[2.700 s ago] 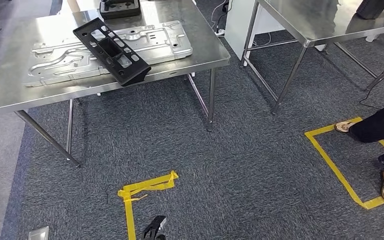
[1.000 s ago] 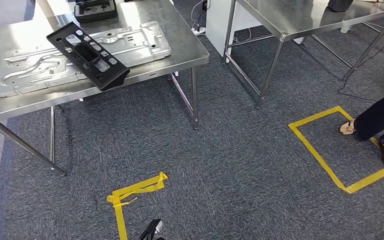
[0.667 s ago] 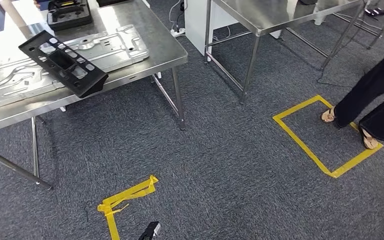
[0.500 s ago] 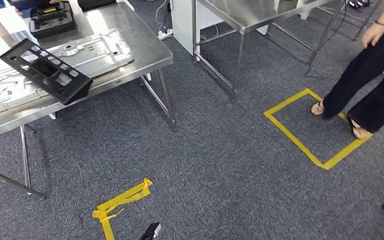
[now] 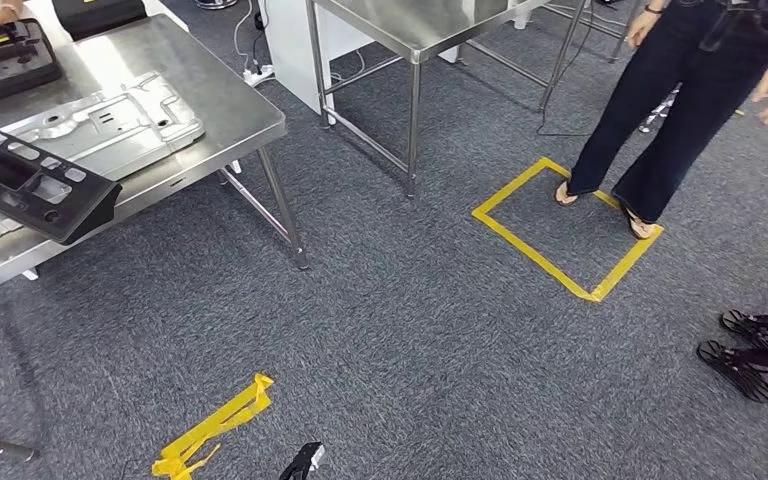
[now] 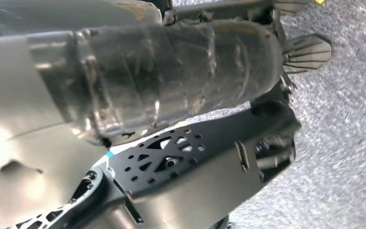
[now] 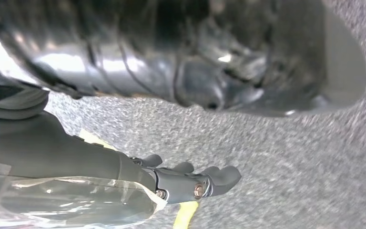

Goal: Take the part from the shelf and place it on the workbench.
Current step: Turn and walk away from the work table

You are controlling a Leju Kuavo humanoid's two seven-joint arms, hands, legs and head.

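Black slotted part (image 5: 30, 190) is not sitting in the right hand (image 7: 190, 183), which is hanging loosely open and empty. I cannot tell how the left hand (image 6: 171, 71) fingers are lying. Farther off, the part is lying on the steel workbench (image 5: 220, 110), atop a stamped plate (image 5: 110, 125). Any walking should be keeping clear of the person (image 5: 680, 110) beyond.

Upper left: part (image 5: 30, 190) on workbench (image 5: 220, 105), atop plate (image 5: 110, 125). Upper right: person (image 5: 680, 90) beside floor tape square (image 5: 520, 235). Second table (image 5: 410, 30) top centre.

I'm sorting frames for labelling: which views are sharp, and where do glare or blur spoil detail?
Head view: sharp, with glare on the steel table. Left wrist view: blurred, with bright washout on its near edge. Right wrist view: soft, though the right hand reads over the carpet.
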